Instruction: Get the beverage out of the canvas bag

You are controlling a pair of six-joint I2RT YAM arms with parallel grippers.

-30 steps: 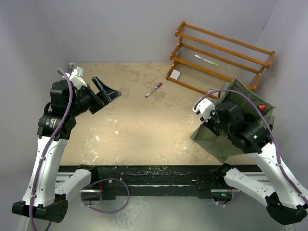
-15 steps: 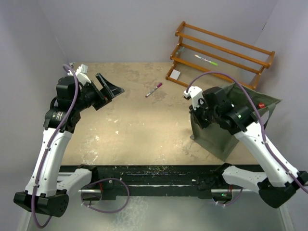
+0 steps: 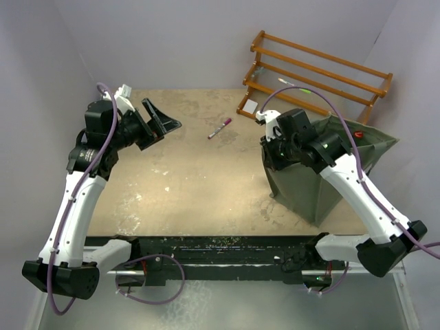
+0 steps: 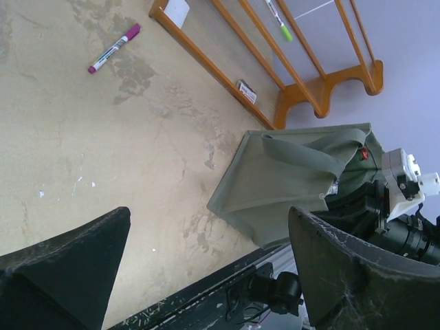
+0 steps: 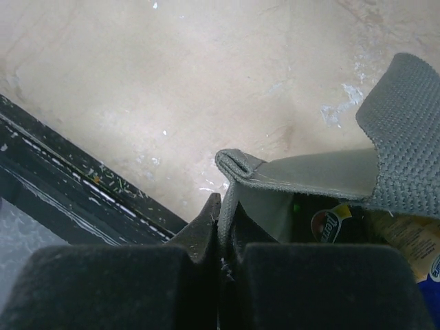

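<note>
The grey-green canvas bag [image 3: 320, 185] stands at the right of the table, its mouth open upward; it also shows in the left wrist view [image 4: 289, 179]. My right gripper [image 3: 273, 152] is shut on the bag's left rim [image 5: 237, 180], one finger outside the fabric and one inside. Inside the bag a dark bottle with a red and yellow label [image 5: 328, 223] shows beside a strap handle [image 5: 405, 130]. A red cap [image 3: 357, 135] shows at the bag's far rim. My left gripper [image 3: 162, 124] is open and empty, held above the table's far left, well apart from the bag.
A wooden rack [image 3: 313, 72] stands at the back right with a green marker [image 3: 295, 86] on it and a white card [image 3: 250, 106] at its foot. A purple marker [image 3: 220, 128] lies mid-table. The black rail [image 3: 227, 247] runs along the near edge.
My right gripper moved left and away from me with the bag's rim in it, pulling the bag upright and its mouth open. My left gripper moved slightly farther away.
</note>
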